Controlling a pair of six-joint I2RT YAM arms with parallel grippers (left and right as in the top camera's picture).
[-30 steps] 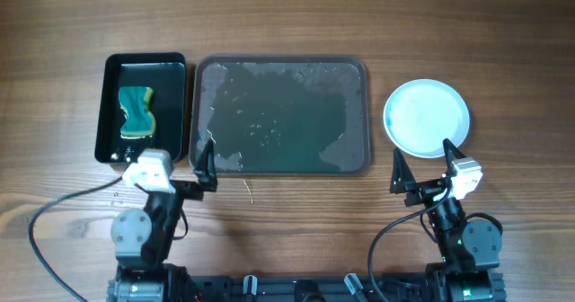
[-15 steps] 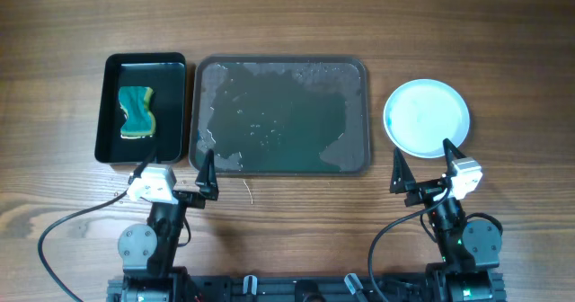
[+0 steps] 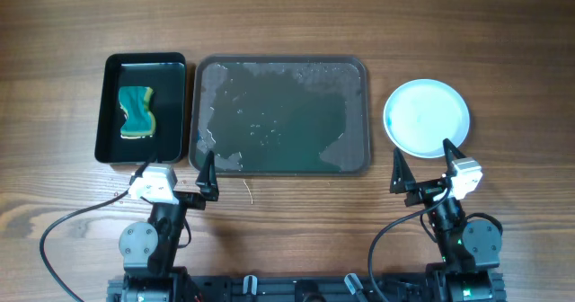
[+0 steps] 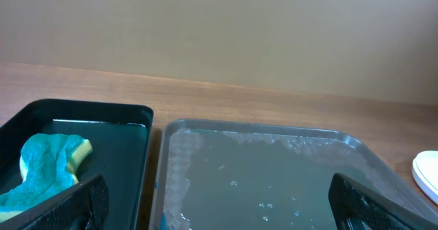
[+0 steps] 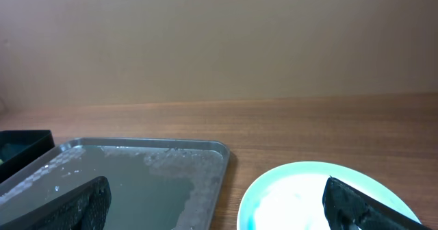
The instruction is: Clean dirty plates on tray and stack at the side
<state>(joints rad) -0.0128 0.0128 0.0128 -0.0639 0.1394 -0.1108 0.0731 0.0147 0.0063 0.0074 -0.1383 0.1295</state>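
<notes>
Change: the left claw (image 4: pixel 215 192) has pulled back a little from the near edge of the small black rectangular tub (image 3: pixel 105 113) toward its own base, and now sits just off the near-left corner of the large dark grey rectangular tray (image 3: pixel 359 68). The right claw (image 3: pixel 422 163) has not moved and hangs just short of the near edge of the round white to pale-blue plates (image 3: pixel 427 116). Both claws have fingers spread wide apart and hold nothing.

Meaning: looks like wrap-up. No plate is left on the tray, and the teal and yellow sponge (image 3: pixel 137 111) lies in the tub, in some water. My read is that wiping and stacking are done and the arms are parking.

Task thing: the plates rest on the brown wooden bench (image 3: pixel 287 14) just right of the tray, apart from its rim. From overhead only the top one shows, so I cannot tell how many are under it. Its face is pale, faintly blue, with no green streak visible. The right wrist view shows the far rim and much of the face. The tray surface is wet and blotchy, with whitish foam patches along the far edge and corners.
</notes>
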